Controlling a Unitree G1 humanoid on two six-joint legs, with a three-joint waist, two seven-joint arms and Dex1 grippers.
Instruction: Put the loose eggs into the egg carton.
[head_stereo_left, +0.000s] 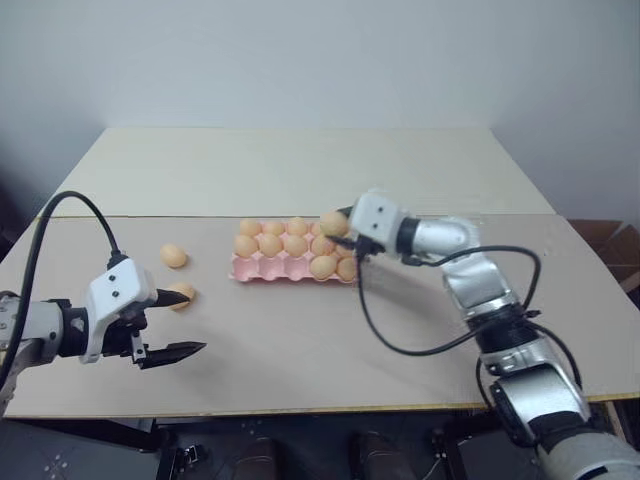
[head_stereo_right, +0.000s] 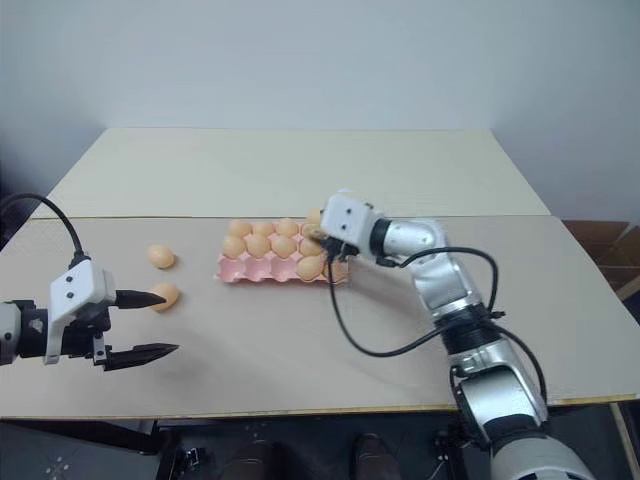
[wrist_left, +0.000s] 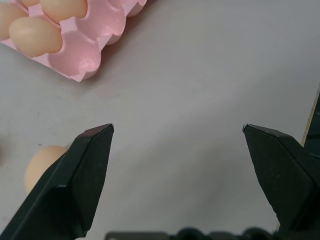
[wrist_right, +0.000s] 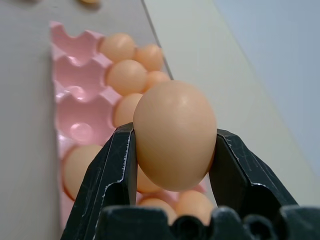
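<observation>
A pale beige counter (head_stereo_left: 300, 330) carries a flat pale pink moulded egg carton (head_stereo_left: 262, 268), lidless, lying just below and beside the right tool (wrist_right: 172, 137). That tool's two black fingers are clamped on one smooth orange-tan egg (wrist_right: 174, 134), held in the air above the carton's right end. In the head views the tool's white housing hides the carton's far right corner, so the cups there cannot be checked.

In the carton, about ten eggs are visible in the left eye view: roughly eight across the two far rows and two at the right end of the near row. The three near cups to the left of those stand empty. Eggs packed close under the right tool blur together, so the count is uncertain.

Two loose orange-tan eggs lie on the counter well away from the right tool, near the left one. One egg (head_stereo_left: 174, 256) lies beyond the left tool (head_stereo_left: 180, 322), between it and the carton's left end. The other egg (head_stereo_left: 182, 295) lies just beside the tip of one left finger, partly covered by it in both the head views and the left wrist view.

The left tool's fingers stand spread wide with bare counter between them, gripping nothing.
</observation>
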